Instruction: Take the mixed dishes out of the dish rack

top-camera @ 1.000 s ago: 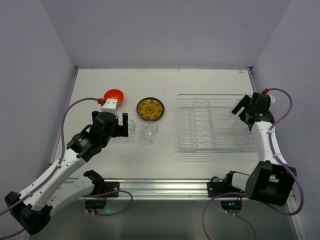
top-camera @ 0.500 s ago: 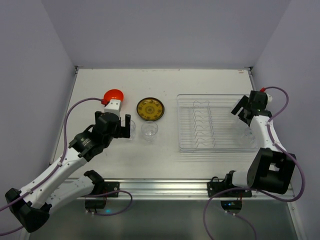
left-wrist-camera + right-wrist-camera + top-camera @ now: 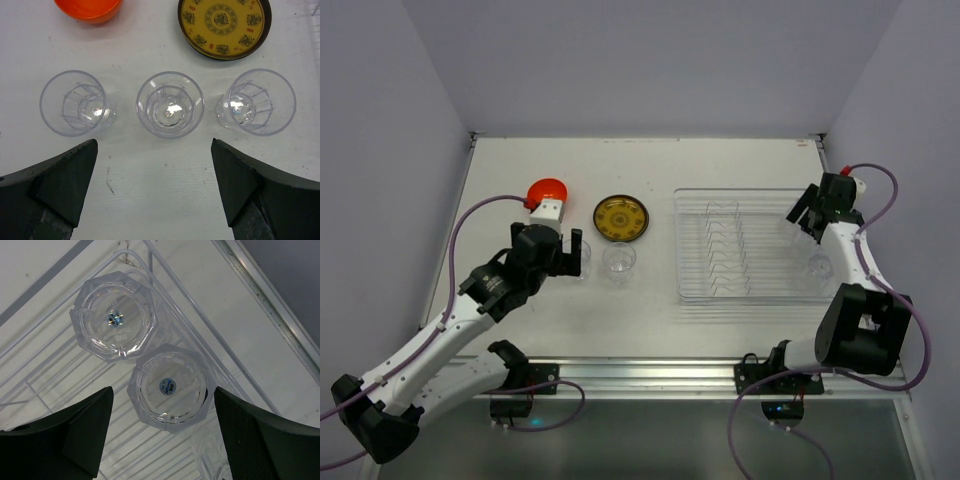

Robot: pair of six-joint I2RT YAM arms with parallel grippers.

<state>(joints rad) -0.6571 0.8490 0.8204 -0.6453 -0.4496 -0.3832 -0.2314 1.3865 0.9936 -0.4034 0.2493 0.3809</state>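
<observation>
Three clear cups stand upright in a row on the table in the left wrist view: left [image 3: 75, 102], middle [image 3: 170, 104], right [image 3: 257, 101]. My left gripper [image 3: 155, 185] is open and empty just near of the middle cup. Beyond them are the orange-red bowl [image 3: 87, 7] and the patterned yellow-brown plate [image 3: 223, 22]. My right gripper [image 3: 162, 407] is open above two upturned clear cups [image 3: 112, 317] [image 3: 169, 387] in the far right corner of the dish rack [image 3: 60, 375]. Black and lime green plates are out of view.
From above, the rack [image 3: 750, 290] lies right of centre with white wire dividers [image 3: 725, 245] in its middle and another cup [image 3: 819, 266] at its right side. The bowl [image 3: 547, 189], plate [image 3: 621, 218] and a cup [image 3: 619, 260] sit left of it.
My right gripper has moved away from me toward the rack's far right corner. My left gripper has shifted slightly and stays open over the cups.
</observation>
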